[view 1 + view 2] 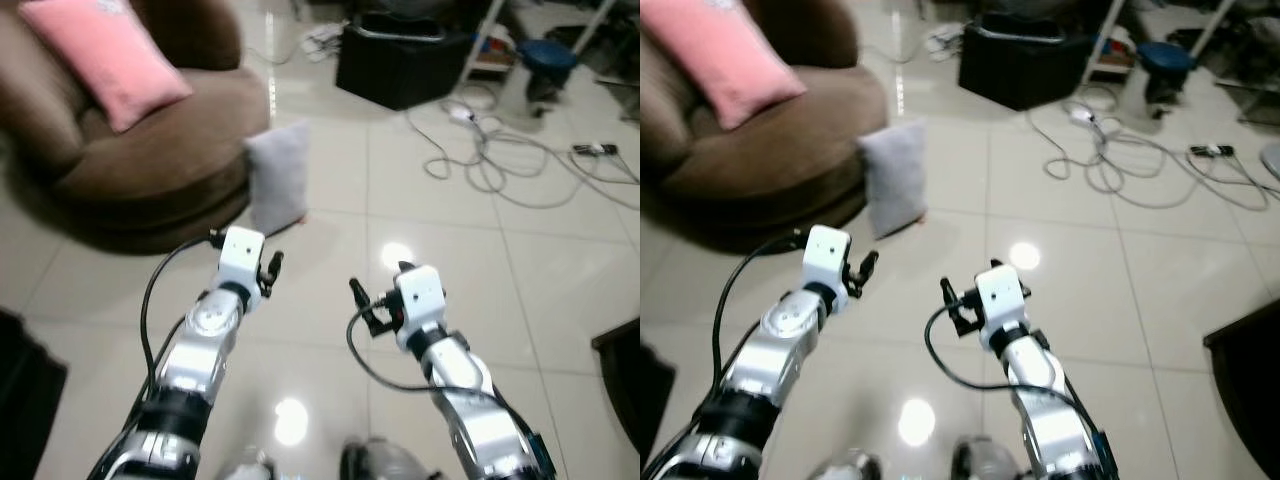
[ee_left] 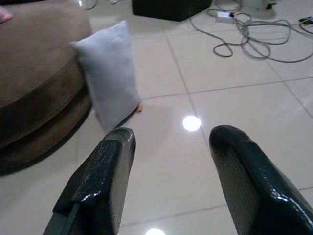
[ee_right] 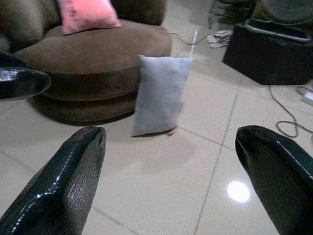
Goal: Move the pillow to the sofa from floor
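grey pillow [image 1: 278,175]: one, standing on edge on the floor [image 1: 480,270], leaning against the front of the brown sofa [image 1: 150,160]; a small orange bit shows at its lower corner, too small to tell what.
pink pillow [image 1: 105,55]: one, lying tilted on the sofa seat against the backrest, well apart from the grey one.
sofa: one, round and low, brown, on the robot's left ahead.
left pincer [image 2: 168,161]: held out above bare tile, its two black fingers [image 2: 105,166] spread apart with nothing between them; the grey pillow is ahead of it, not touched.
right pincer [image 3: 171,166]: also raised over the tile, its two fingers [image 3: 68,181] wide apart and empty; the grey pillow sits ahead between them in the wrist view, clear of both.
arms: two, silver, side by side, each with a black cable looping off the wrist.
path to pillow: plain glossy tile with lamp reflections lies between pincers and pillow.
black box [image 1: 400,60]: one, low and dark, on the floor beyond the pillow to the right.
cables [image 1: 500,160]: a loose tangle of grey cords sprawled over the tile at the far right, count cannot be told; a power strip [image 1: 595,150] lies at their end.
blue stool [image 1: 545,60]: one, at the far right, blurred.
dark furniture edge [image 1: 620,370]: one corner at the right border.
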You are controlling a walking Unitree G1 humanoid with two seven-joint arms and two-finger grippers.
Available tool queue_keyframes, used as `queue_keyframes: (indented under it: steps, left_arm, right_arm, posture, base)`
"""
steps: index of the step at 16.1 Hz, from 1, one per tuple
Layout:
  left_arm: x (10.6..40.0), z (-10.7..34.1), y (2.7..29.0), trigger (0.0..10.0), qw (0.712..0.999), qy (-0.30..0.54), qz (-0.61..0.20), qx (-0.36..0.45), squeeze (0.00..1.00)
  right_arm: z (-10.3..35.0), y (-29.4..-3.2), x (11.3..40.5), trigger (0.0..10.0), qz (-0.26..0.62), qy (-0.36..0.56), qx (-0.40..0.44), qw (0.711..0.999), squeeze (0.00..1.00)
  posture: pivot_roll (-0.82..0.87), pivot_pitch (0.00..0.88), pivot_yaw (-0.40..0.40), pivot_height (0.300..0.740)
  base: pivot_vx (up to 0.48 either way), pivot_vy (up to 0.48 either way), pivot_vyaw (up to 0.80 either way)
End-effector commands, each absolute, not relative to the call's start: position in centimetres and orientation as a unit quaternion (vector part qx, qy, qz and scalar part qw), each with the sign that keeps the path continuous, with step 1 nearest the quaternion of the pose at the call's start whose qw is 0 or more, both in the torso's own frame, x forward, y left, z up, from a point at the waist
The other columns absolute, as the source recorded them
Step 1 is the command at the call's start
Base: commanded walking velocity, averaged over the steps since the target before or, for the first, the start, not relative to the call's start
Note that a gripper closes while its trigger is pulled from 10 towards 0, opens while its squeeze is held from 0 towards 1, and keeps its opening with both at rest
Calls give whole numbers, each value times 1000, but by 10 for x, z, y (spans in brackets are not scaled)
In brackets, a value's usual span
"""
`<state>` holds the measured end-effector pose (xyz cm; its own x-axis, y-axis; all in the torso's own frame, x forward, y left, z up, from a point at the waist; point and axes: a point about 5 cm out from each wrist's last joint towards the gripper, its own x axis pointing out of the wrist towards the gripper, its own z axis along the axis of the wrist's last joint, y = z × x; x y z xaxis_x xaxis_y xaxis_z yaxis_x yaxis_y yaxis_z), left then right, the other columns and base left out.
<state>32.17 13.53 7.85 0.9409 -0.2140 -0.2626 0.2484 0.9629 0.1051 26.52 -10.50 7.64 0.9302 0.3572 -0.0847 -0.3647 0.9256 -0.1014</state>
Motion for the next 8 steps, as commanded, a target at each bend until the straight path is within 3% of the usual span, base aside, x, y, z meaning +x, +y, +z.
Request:
queue_keyframes:
  steps: [1,8]
  left_arm:
    - [320,76,129,10000,981,129,-128,72,0]
    - [320,76,127,10000,979,131,-131,83,0]
  right_arm:
    - [77,-111,265,10000,174,31,-62,982,0]
    - [80,-111,266,10000,176,23,-71,982,0]
  posture:
    - [81,193,-57,740]
    - [78,207,-56,740]
  base:
    - [435,0,0]
    - [436,0,0]
